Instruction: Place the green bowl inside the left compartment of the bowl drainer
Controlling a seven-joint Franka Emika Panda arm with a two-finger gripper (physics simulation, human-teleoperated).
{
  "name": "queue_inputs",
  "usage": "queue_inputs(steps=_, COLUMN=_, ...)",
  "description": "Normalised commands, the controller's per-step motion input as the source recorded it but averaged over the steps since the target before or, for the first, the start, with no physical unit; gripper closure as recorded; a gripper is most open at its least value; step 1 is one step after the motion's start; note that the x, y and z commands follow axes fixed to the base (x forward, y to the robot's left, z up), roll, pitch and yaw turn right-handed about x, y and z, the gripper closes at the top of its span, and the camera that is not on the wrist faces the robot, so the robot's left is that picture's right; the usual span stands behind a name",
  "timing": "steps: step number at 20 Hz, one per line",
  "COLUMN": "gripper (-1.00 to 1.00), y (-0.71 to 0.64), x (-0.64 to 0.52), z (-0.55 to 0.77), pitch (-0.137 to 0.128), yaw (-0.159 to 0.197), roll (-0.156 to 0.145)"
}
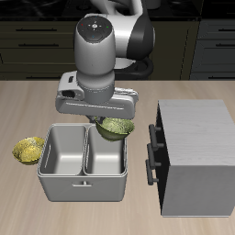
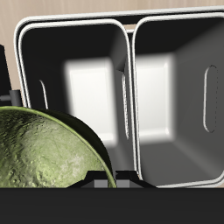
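The green bowl (image 1: 117,127) hangs tilted in the air, with my gripper (image 1: 106,119) shut on its rim. It is just above the back rim of the bowl drainer (image 1: 83,180), over the well nearer the grey cabinet. In the wrist view the green bowl (image 2: 42,150) fills the foreground, its mottled inside facing the camera. Beyond it, both wells of the bowl drainer (image 2: 129,83) are empty. The left compartment (image 1: 63,151), the well beside the small yellow bowl, holds nothing. My fingertips show at the bowl's rim, just above the wrist housing.
A smaller, yellower bowl (image 1: 27,149) sits on the table against the drainer's outer side. A taller grey cabinet (image 1: 197,156) with black handles (image 1: 151,156) stands close to the drainer's other side. Dark kitchen units line the back.
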Motion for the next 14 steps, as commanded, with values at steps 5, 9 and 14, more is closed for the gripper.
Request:
queue_inputs(steps=5, gripper=-1.0, y=-0.06, x=0.02, z=-0.29, pitch=0.079, yaw=0.006, roll=-0.027)
queue_inputs(steps=9, gripper=-1.0, y=-0.11, x=0.0, z=-0.12, pitch=0.04, yaw=0.034, roll=-0.038)
queue_inputs(steps=14, gripper=-1.0, y=-0.08, x=-0.01, z=0.01, pitch=0.006, yaw=-0.002, roll=-0.01)
